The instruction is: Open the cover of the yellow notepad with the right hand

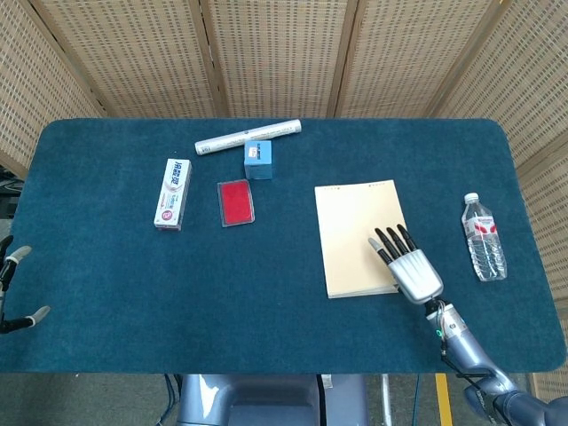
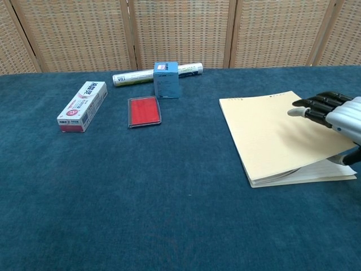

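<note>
Only chest view shows notepad [image 2: 271, 132] cover lifted.

Your right robot hand [image 1: 408, 266] lies over the lower right part of the yellow notepad [image 1: 357, 232], dark fingers [image 1: 388, 243] stretched flat and pointing up the cover. The pad sits slightly skewed on the blue surface [image 1: 115, 275]. A water bottle [image 1: 485, 237] lies well to its right. To the left you have a red case [image 1: 236, 202], a blue box [image 1: 258, 160], a white tube [image 1: 248, 137] and a toothpaste box [image 1: 173, 193]. Your left robot hand [image 1: 16, 293] barely shows at the left edge, fingers apart, holding nothing.
</note>
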`<act>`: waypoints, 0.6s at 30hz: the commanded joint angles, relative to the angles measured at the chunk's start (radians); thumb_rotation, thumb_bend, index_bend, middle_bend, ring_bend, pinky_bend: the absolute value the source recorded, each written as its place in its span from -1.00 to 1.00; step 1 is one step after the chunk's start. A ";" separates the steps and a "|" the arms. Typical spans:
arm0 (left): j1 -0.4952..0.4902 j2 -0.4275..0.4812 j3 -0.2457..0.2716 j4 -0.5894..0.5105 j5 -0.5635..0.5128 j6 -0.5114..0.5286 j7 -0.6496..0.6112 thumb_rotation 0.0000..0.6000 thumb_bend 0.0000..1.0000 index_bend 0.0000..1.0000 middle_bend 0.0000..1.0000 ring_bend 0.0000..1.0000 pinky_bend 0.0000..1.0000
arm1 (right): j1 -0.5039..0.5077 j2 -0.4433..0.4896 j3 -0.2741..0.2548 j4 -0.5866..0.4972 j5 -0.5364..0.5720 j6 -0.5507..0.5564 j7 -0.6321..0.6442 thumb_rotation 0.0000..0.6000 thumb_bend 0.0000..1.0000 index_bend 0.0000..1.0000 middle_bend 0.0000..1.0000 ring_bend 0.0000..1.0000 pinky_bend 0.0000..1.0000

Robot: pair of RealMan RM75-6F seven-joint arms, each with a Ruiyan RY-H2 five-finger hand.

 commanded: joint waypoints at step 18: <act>-0.005 0.003 0.001 -0.002 -0.004 -0.011 -0.001 1.00 -1.00 -1.00 -1.00 -1.00 -1.00 | 0.022 -0.063 -0.059 0.230 -0.057 0.100 0.207 1.00 0.47 0.29 0.23 -0.14 -0.19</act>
